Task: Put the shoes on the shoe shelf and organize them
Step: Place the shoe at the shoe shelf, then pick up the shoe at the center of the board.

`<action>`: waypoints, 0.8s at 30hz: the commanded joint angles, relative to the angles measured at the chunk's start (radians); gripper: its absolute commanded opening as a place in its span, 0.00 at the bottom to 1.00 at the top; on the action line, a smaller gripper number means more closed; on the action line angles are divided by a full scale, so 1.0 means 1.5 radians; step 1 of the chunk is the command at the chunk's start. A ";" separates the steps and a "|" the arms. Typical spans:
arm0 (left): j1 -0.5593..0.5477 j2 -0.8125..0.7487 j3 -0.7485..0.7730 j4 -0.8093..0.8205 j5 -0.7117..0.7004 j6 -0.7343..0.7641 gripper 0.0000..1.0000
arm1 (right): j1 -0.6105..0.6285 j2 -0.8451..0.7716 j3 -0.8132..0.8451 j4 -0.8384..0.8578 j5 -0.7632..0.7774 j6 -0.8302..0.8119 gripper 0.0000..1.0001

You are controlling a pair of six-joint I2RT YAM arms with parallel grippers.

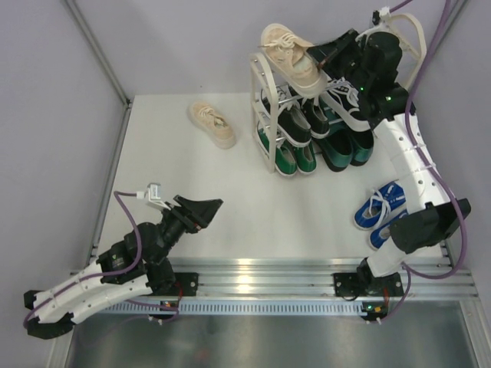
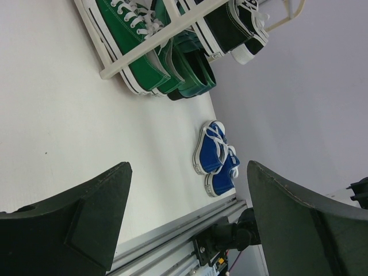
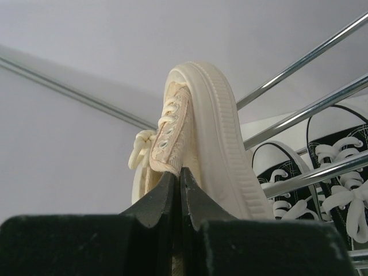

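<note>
Pale lilac walls (image 1: pixel 46 115) on three sides, white table (image 1: pixel 230 222), metal rail (image 1: pixel 261 276) along the near edge. The rack (image 1: pixel 259 100) stands back right on the table. At its bottom: green sneakers (image 1: pixel 285 157), with dark green loafers (image 1: pixel 341 149) just beside them. The black sneakers (image 1: pixel 295 123) sit a tier up. The blue sneakers (image 1: pixel 381 208) are on the table by the right arm, well apart from the rack. A loose cream sneaker (image 1: pixel 212 124) lies on the table left of the rack.

The right gripper (image 1: pixel 324 55) is at the rack top, fingers pinched together on the held cream sneaker (image 1: pixel 288 54), which is tilted over the top rods (image 3: pixel 310 109). Only the right wrist view shows the pinch on the shoe's upper edge and the ribbed sole.

The left gripper (image 1: pixel 209 215) is well above the table at front left, jaws wide apart, holding nothing. Its view adds the blue pair side-on.

The tongue mark on a black sneaker is too small to read.
</note>
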 commanded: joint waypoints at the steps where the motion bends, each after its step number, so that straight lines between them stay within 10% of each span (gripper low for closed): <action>1: 0.001 -0.002 -0.005 0.013 -0.007 -0.008 0.87 | 0.015 -0.010 0.004 0.096 -0.009 0.045 0.00; 7: 0.001 0.000 -0.007 0.014 -0.007 -0.011 0.87 | 0.018 -0.010 -0.021 0.104 -0.017 0.048 0.01; 24: 0.001 0.041 0.009 0.053 -0.021 0.033 0.87 | -0.028 -0.074 -0.049 0.104 -0.045 -0.015 0.58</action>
